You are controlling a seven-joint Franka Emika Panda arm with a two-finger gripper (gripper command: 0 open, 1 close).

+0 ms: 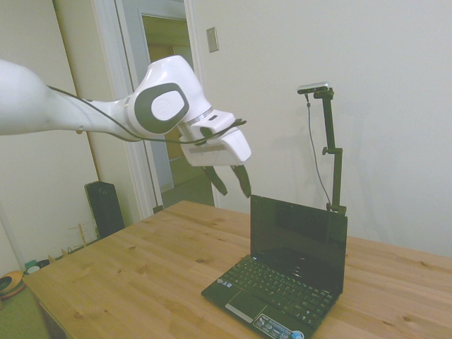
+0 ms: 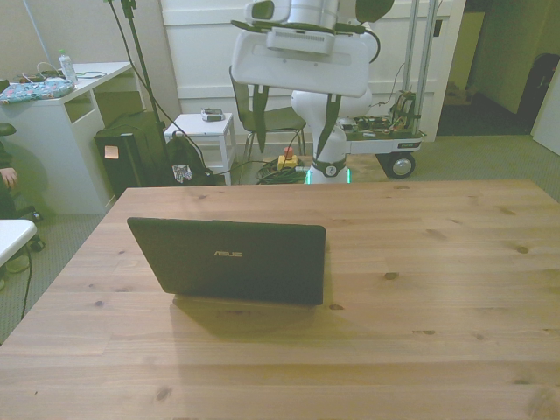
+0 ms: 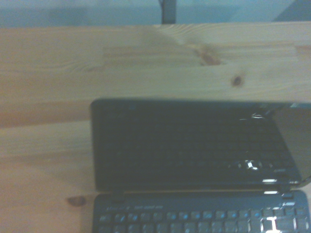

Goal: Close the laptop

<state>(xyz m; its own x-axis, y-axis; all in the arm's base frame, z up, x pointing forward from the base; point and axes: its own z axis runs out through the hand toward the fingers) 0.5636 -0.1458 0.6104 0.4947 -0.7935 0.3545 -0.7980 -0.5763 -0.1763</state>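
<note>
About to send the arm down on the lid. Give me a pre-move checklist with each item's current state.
1. laptop lid open, near upright: ok.
2. gripper in the air, clear of the lid's top edge: ok.
3. Fingers empty and spread: ok.
4. Nothing lying on the keyboard that could get trapped: ok.
5. table around the laptop free of obstacles: ok.
6. Gripper lined up with the lid's middle across its width: cannot tell.

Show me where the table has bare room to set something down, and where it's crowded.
Bare wood runs from the laptop to the table edge on the front view's right, and along the near edge below its lid. A narrower strip lies on its left. The only crowded spot is above the screen, under the open gripper.
</note>
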